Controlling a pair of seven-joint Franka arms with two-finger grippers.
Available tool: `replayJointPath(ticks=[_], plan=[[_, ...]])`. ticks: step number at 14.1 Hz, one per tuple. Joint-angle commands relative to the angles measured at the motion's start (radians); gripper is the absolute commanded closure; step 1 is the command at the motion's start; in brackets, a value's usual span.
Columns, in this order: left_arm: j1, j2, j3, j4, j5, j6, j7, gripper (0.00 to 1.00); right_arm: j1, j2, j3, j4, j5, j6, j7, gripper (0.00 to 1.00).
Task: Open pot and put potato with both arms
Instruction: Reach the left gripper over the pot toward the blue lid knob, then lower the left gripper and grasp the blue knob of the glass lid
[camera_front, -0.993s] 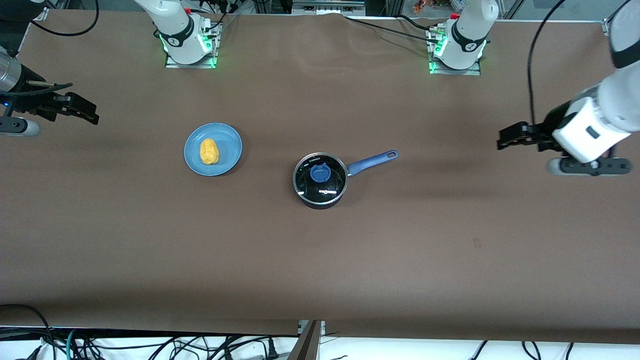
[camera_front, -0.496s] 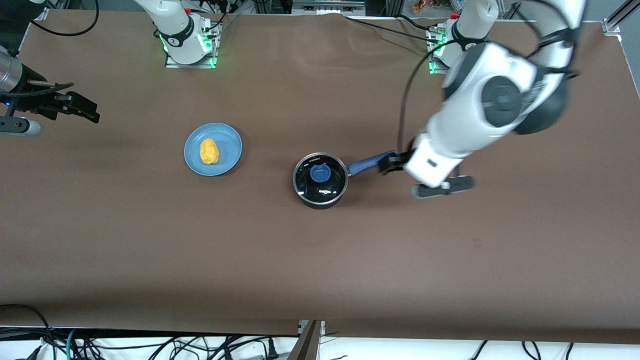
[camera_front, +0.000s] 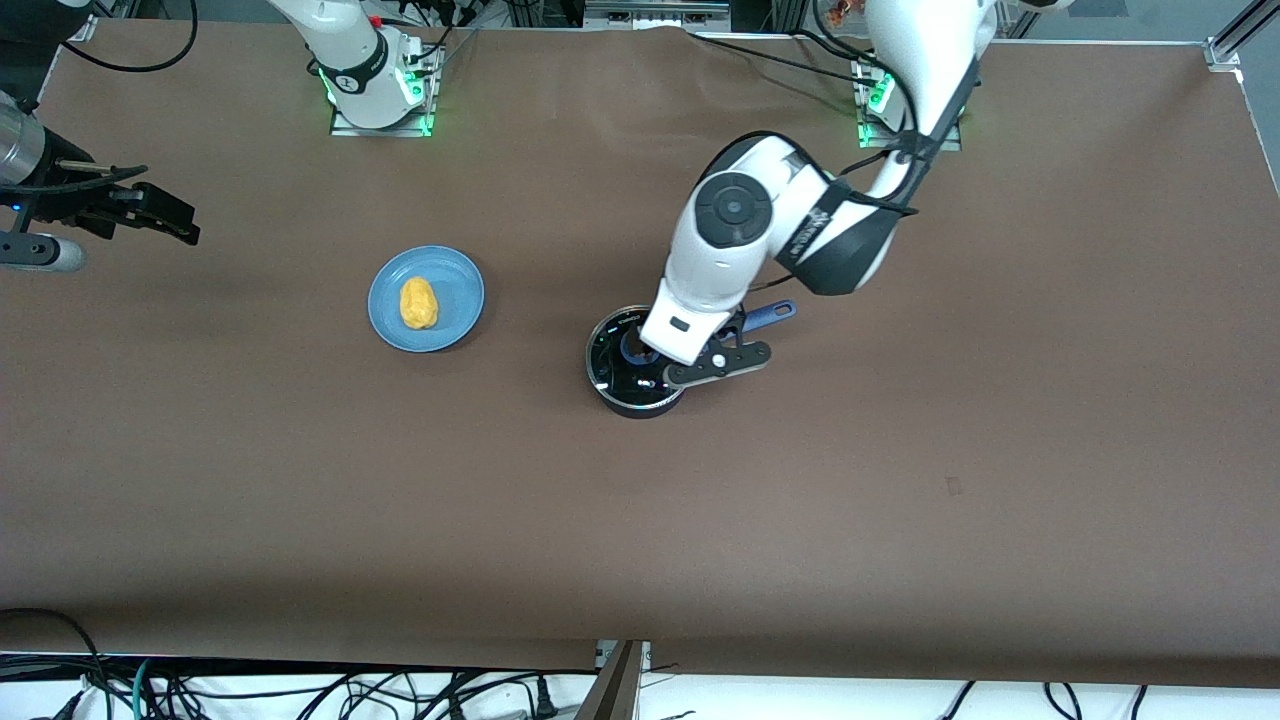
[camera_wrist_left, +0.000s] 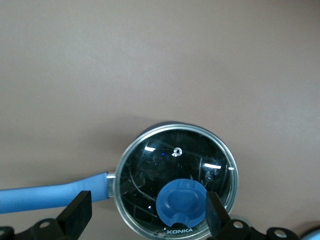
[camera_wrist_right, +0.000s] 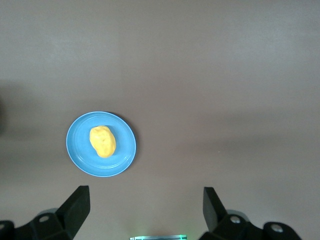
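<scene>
The black pot (camera_front: 628, 396) with its blue handle (camera_front: 775, 311) stands mid-table, with the glass lid (camera_wrist_left: 165, 155) and its blue knob (camera_wrist_left: 182, 202) on it. My left gripper (camera_wrist_left: 147, 212) hangs open over the lid. The knob lies between the fingers, close to one fingertip (camera_wrist_left: 215, 212). In the front view the left wrist covers part of the pot. The yellow potato (camera_front: 419, 303) lies on a blue plate (camera_front: 455, 285) toward the right arm's end. My right gripper (camera_front: 160, 215) waits open and empty in the air at that end. Its wrist view shows the potato (camera_wrist_right: 102, 141) on the plate (camera_wrist_right: 124, 150).
The arm bases (camera_front: 375, 90) (camera_front: 905, 100) stand at the table's edge farthest from the front camera. Cables (camera_front: 400, 690) lie past the nearest edge. The brown table (camera_front: 640, 520) spreads wide around the pot and plate.
My left arm has swung in from the left arm's end of the table to hang over the pot lid. The right arm, pot and potato have not moved.
</scene>
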Motion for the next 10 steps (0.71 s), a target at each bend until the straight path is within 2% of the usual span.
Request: replayJointPath(ticks=[1, 10], plan=[[-0.058, 0.092, 0.014, 0.104, 0.073, -0.006, -0.092, 0.0, -0.015, -0.028, 0.01, -0.02, -0.005, -0.011, -0.017, 0.0], [-0.116, 0.163, 0.019, 0.119, 0.11, 0.017, -0.183, 0.0, -0.015, -0.031, 0.01, -0.022, -0.005, -0.02, -0.017, 0.0]])
